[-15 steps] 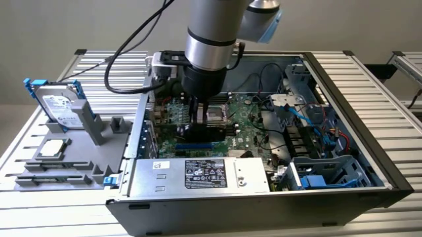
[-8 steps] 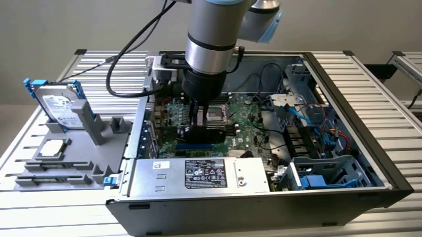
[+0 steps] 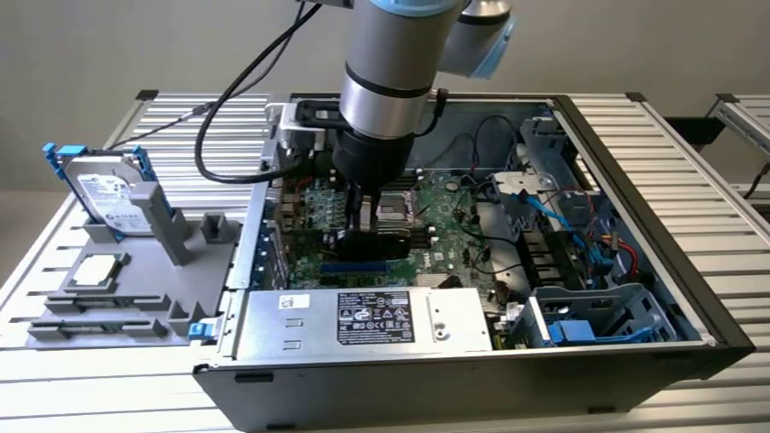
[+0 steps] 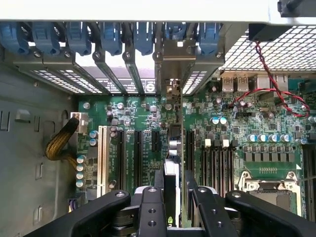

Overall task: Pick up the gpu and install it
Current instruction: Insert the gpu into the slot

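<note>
bench: slatted aluminium table (image 3: 108,361), open PC case (image 3: 673,271) on it
gripper (image 4: 174,197): jaws nearly closed, pinching the gpu (image 4: 171,173) edge-on
progress: card's down over the motherboard (image 4: 232,128) slots, looks not fully seated

Labels seen, none legible

A white and black label (image 3: 373,316) is carried on the silver power supply (image 3: 361,322) in the exterior view, with small marks and print too fine to be read. A printed label is borne by the hard drive (image 3: 106,194); no words can be made out. White lettering on the motherboard (image 4: 222,143) is unreadable.
</note>
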{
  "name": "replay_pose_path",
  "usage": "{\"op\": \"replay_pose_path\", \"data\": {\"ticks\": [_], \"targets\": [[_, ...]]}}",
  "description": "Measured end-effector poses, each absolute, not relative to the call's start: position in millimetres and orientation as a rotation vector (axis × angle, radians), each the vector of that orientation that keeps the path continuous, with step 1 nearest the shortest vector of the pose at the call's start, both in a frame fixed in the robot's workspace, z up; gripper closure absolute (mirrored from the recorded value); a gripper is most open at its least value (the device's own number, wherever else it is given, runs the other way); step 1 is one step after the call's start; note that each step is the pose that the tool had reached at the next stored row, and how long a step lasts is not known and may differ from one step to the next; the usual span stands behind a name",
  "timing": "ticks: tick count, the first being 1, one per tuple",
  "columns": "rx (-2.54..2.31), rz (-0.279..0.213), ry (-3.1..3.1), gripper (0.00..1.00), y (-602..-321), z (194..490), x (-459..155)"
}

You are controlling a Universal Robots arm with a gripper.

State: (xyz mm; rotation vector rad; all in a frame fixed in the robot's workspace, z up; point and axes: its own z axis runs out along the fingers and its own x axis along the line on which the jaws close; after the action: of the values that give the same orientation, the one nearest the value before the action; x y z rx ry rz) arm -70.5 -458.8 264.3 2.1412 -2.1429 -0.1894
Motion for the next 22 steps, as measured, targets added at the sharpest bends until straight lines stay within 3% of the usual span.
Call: {"op": "replay_pose_path", "data": {"ticks": [22], "targets": [[2.132, -0.194, -2.135, 0.73, -458.8, 258.1, -70.5]]}}
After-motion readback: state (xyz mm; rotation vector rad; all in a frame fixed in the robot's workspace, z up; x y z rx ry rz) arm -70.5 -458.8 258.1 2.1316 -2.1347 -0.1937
